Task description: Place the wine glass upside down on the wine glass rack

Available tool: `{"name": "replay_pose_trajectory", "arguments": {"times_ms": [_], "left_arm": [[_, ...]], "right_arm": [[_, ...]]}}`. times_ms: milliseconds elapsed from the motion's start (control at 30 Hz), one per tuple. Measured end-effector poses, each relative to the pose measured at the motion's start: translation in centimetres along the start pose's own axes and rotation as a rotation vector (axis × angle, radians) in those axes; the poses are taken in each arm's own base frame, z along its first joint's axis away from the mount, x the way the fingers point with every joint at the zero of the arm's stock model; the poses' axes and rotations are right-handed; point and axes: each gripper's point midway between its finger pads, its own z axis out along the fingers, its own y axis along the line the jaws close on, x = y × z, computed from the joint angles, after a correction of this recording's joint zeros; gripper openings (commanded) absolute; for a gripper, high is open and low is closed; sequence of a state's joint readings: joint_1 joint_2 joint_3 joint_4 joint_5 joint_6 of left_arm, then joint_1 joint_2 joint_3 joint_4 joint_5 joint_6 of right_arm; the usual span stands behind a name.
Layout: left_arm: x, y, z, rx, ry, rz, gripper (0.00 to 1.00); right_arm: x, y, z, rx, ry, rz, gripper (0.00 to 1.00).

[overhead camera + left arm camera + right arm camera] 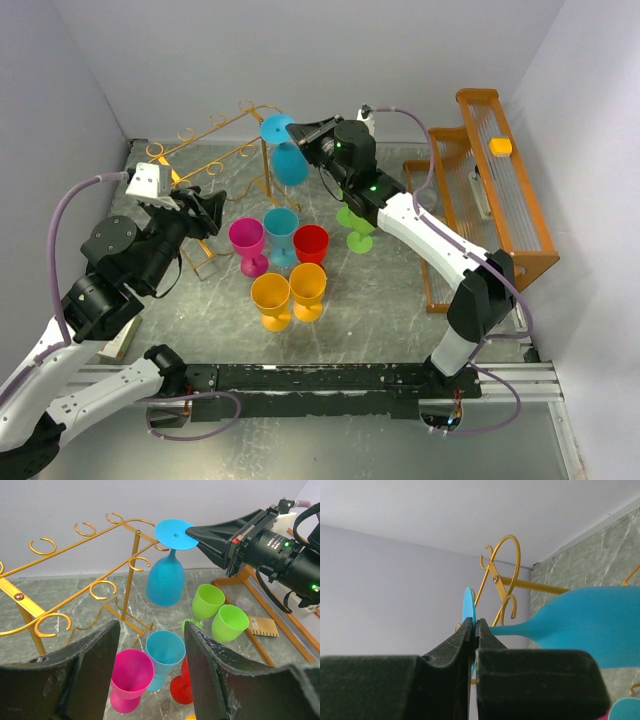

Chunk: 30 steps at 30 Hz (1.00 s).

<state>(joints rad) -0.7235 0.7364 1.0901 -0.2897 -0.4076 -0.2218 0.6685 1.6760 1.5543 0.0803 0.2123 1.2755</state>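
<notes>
Top view: the right gripper (298, 132) pinches the foot of an inverted sky-blue plastic wine glass (290, 162), just beside the scroll ends of the thin gold wire rack (212, 130).

Left wrist view: the left gripper (150, 637) gapes wide and empty near the rack.

Right wrist view: the foot is apparently not yet between the rails. Next, it likely needs sliding in level.

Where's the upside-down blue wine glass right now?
Top view, back centre: the blue wine glass hangs bowl-down, its foot pinched by the right gripper, at the right end of the wine glass rack.
</notes>
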Motion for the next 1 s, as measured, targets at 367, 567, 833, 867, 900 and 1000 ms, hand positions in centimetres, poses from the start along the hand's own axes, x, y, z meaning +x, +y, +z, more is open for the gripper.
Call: {"name": "replay_pose_trajectory", "arguments": {"times_ms": [367,567,833,867,900,1000], "left_arm": [[0.1,0.0,-0.2,-0.001,0.005,-0.020,0.64],[0.1,0.0,-0.3,-0.002,0.006,-0.024,0.64],[0.0,0.1,-0.4,-0.001,0.002,-0.029,0.64],[0.0,0.1,-0.4,-0.001,0.003,-0.028,0.64],[0.0,0.1,-0.4,-0.001,0.003,-0.028,0.65],[-0.1,0.1,-0.5,-0.002,0.000,-0.028,0.65]], "right_arm": [[0.4,-1.4,1.6,0.019,-0.015,-0.002,0.00],[0.6,-2.1,2.0,0.029,-0.008,-0.003,0.00],[0.2,-0.9,2.1,0.006,-0.019,0.000,0.07],[0.1,-0.9,2.1,0.005,-0.020,-0.003,0.08],[0.1,-0.9,2.2,0.005,-0.021,-0.009,0.09],[0.0,-1.0,2.3,0.010,-0.029,-0.028,0.13]]}}
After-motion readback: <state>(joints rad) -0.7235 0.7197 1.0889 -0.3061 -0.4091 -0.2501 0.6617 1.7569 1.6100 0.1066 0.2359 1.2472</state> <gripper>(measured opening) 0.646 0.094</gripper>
